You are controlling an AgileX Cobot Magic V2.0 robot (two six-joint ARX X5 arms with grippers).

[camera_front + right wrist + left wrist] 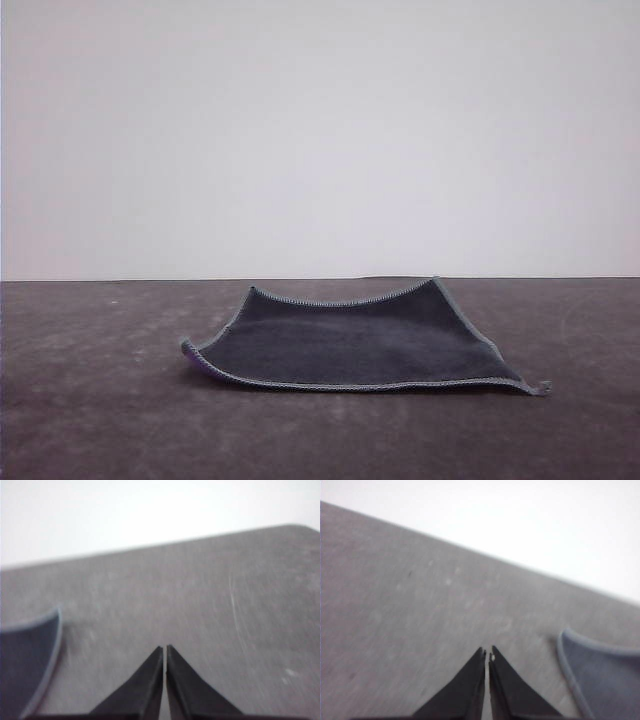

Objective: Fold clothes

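The clothes (350,345) are one small square cloth lying spread on the dark table (100,420), charcoal face up, with light grey stitched edging. Its near left corner curls up and shows a sliver of purple underside. In the left wrist view my left gripper (488,655) is shut with nothing in it, over bare table, and a raised corner of the cloth (605,680) lies off to one side. My right gripper (165,651) is likewise shut and holds nothing, with a cloth corner (27,660) beside it, apart from the fingers.
The dark grey table surface (225,605) stretches around the cloth on all sides and ends at a far edge against a plain white wall (320,130). A rounded table corner (305,529) appears in the right wrist view.
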